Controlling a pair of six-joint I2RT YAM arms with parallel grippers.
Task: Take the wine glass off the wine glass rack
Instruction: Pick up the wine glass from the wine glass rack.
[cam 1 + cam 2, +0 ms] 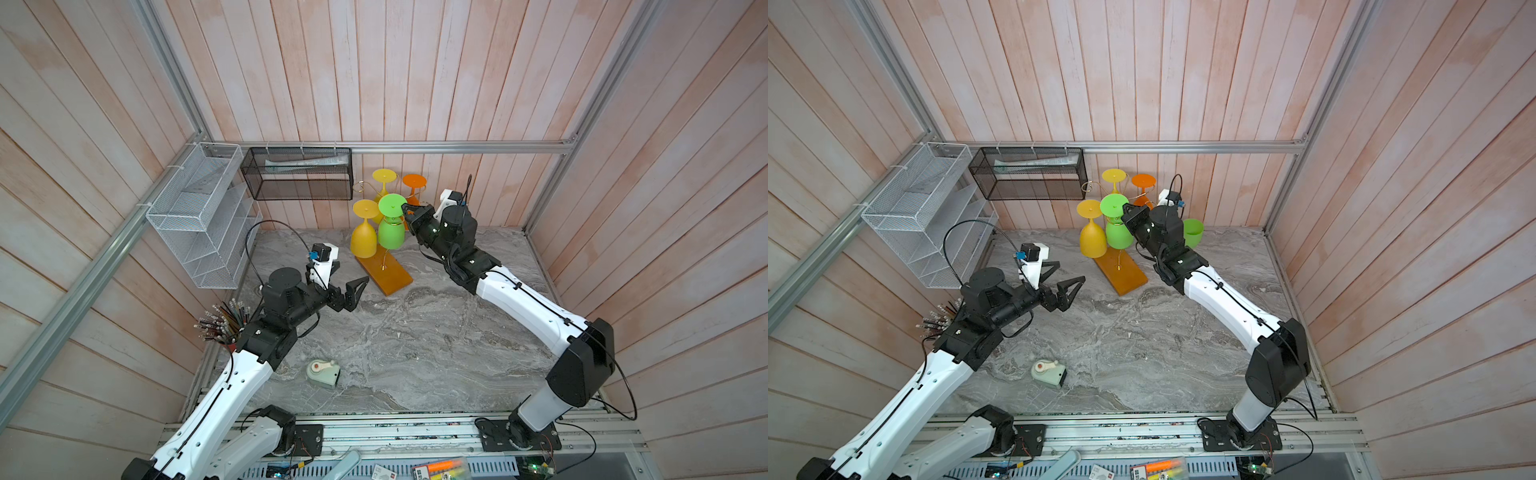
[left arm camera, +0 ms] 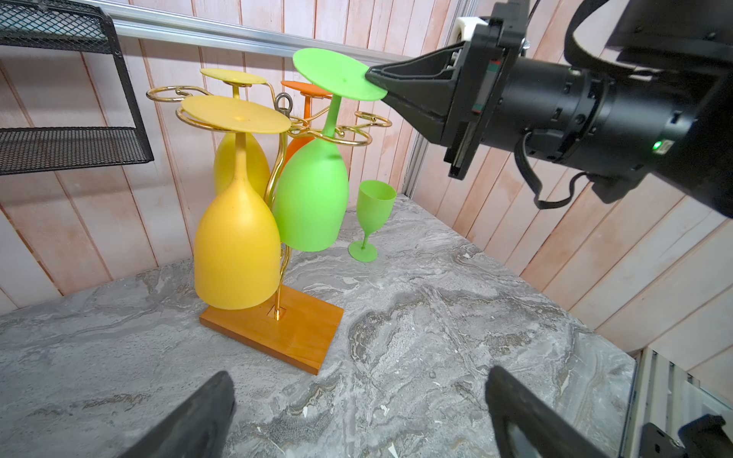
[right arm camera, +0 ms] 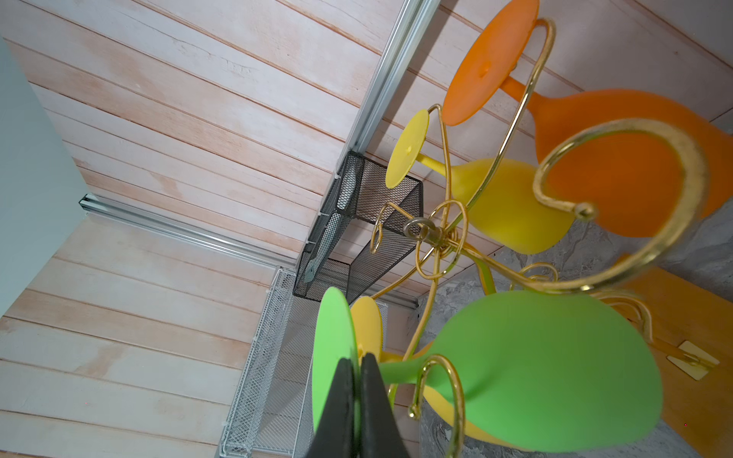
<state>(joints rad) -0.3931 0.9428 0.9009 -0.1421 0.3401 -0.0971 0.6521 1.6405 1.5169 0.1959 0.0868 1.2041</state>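
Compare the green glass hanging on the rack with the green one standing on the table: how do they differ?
Pose: the hanging green glass is upside down and tilted, stem through an arm of the rack; the standing green glass is upright on the table.
Contact: the right gripper is shut on the hanging green glass's foot; nothing touches the standing green glass.
Both are bright green and stemmed.

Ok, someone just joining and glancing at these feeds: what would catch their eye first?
The bright yellow, orange and green glasses hanging bowl-down on the gold wine glass rack at the back of the marble table. Then the right gripper, shut on the foot of the tilted green wine glass, and a smaller green glass standing upright on the table beside the rack. The left gripper hangs open, apart from it.
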